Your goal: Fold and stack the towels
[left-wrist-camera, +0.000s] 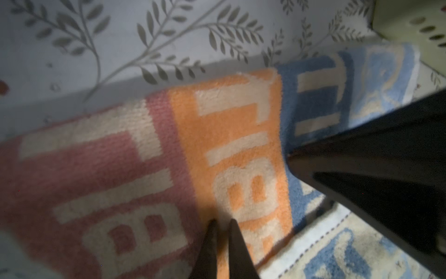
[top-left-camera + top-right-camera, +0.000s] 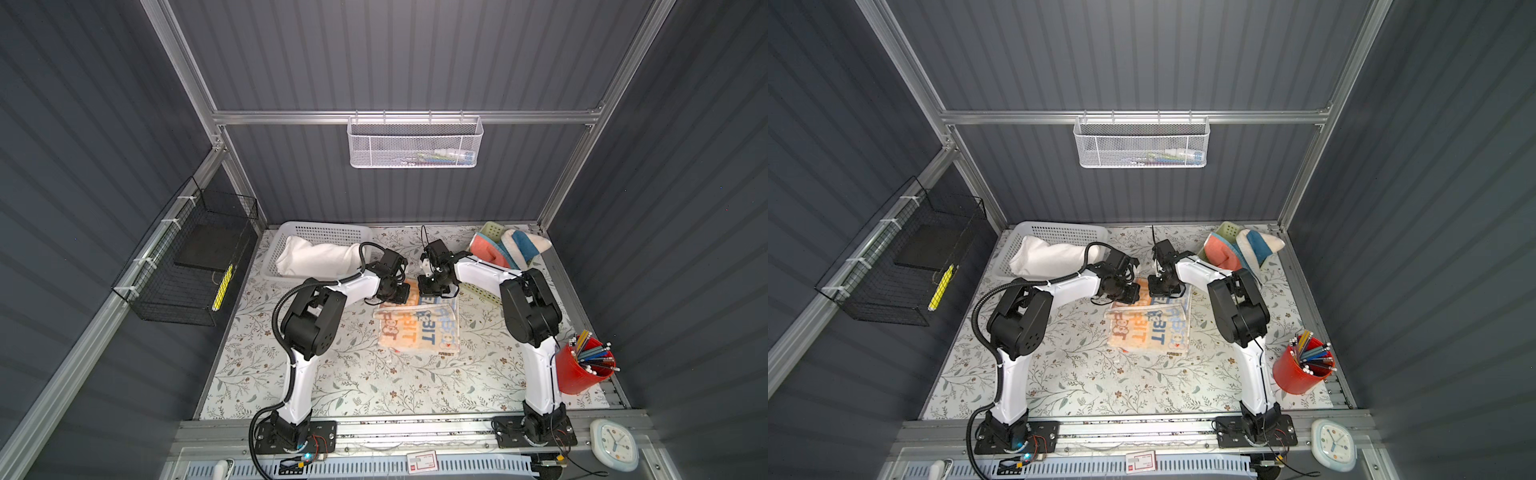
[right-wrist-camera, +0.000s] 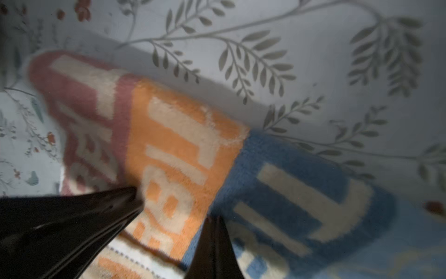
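The soft orange, pink and blue terry towel with big cream letters (image 2: 415, 328) lies in the middle of the bench with the flowery cover (image 2: 332, 382), between the two arms, and this looks like the folding step for it. Both arms reach to its far edge. In the left wrist view the thin black left fingers (image 1: 235, 244) are almost shut, with only a sliver of gap, and their tips press into the orange stripe, so they seem to pinch the cloth. In the right wrist view the black right fingers (image 3: 212, 244) are shut tight where the orange meets the blue, and they look to nip the cloth too. The next move, I think, is to lift both pinched spots together, at the same height, and bring that far edge over to the near edge so the sides line up; if one side pulls ahead, the fold goes crooked. The towel lies with its far part folded over toward the near side and looks nearly square, turned a little, so I cannot pick a sure long side; its colour stripes run from the far side to the near side
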Available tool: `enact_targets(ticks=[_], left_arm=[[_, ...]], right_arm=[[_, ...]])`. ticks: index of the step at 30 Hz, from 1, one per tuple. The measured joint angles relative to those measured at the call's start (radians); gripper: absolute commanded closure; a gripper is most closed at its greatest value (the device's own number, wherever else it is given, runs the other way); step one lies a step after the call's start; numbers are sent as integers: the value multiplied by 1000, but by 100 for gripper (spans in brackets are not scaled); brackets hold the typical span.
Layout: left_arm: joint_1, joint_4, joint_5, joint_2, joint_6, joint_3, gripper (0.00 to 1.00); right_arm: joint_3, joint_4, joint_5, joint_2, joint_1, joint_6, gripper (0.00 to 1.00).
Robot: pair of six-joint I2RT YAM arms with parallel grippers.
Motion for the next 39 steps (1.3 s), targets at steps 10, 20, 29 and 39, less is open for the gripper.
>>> enact_targets(ticks=[10, 20, 29, 39], left_arm=[[-206, -53, -41, -252, 13, -278, 85], [-279, -55, -71, -424, -10, -347, 82], [-127, 10, -24, -227, -121, -267, 82], [-103, 53, -11, -183, -272, -259, 80]], right_arm=[[12, -1, 3, 4, 0, 48, 100], [-60, 14, 5, -56, 14, 50, 80], [-135, 14, -20, -170, 68, 18, 71], [-305, -32, -45, -259, 166, 41, 77]])
